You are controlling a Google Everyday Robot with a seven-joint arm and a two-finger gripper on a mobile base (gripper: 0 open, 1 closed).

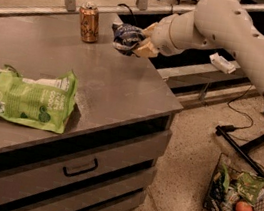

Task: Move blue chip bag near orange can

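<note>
The blue chip bag (125, 37) is small, dark blue with white patches, and is held just above the grey counter (99, 86) at its back right. My gripper (139, 42) is shut on the bag's right side, coming in from the right on the white arm. The orange can (89, 22) stands upright at the counter's back edge, a short way to the left of the bag and apart from it.
A larger light-green bag (27, 98) lies on the counter's front left. The counter's right edge is just below the gripper. A wire basket (237, 197) with snacks and a fruit sits on the floor at the right. Drawers face the front.
</note>
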